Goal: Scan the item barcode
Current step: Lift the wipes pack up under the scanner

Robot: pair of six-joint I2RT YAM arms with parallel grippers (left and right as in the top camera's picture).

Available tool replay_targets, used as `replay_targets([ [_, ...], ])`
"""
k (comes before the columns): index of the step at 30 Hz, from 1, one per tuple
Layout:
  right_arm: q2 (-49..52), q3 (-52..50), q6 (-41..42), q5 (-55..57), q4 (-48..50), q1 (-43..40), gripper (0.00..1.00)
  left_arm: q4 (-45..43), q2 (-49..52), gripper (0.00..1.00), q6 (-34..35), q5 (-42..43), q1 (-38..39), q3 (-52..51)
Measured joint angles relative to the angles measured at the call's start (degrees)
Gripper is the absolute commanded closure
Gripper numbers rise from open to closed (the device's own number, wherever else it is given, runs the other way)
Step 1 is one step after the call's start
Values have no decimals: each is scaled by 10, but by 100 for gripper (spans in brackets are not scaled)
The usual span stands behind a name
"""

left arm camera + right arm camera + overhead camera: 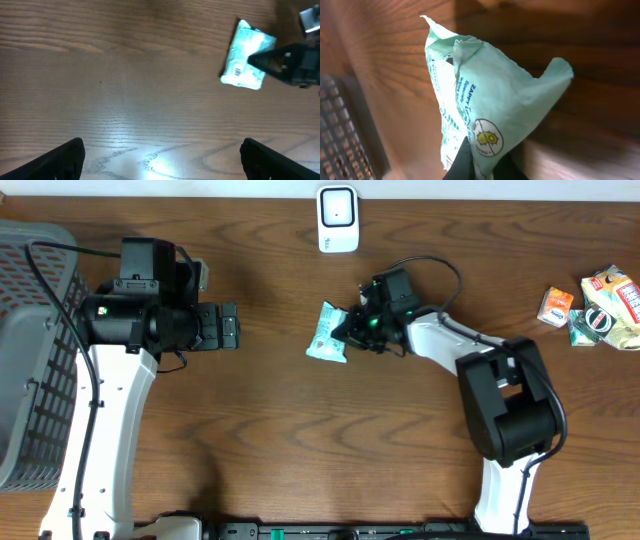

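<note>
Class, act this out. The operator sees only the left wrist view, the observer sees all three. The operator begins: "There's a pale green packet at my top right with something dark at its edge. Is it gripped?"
Observer: Yes. The right end effector is shut on the packet; the right wrist view shows its lower edge pinched and the wrapper crumpled.
Operator: Where could it be scanned?
Observer: A white device, probably the scanner, stands at the far edge of the table, beyond the packet.
Operator: What lies off to my left?
Observer: A grey mesh basket at the table's left end.
</note>
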State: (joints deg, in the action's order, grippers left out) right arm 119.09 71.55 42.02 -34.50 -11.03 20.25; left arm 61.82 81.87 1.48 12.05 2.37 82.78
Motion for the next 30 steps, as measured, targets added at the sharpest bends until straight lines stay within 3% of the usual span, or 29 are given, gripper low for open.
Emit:
replay_targets([
  [14, -294, -8, -233, -170, -29, -63, 99, 0, 0, 2, 0, 0, 0, 0],
  [30, -330, -8, -227, -125, -132, -62, 98, 0, 0, 2, 0, 0, 0, 0],
])
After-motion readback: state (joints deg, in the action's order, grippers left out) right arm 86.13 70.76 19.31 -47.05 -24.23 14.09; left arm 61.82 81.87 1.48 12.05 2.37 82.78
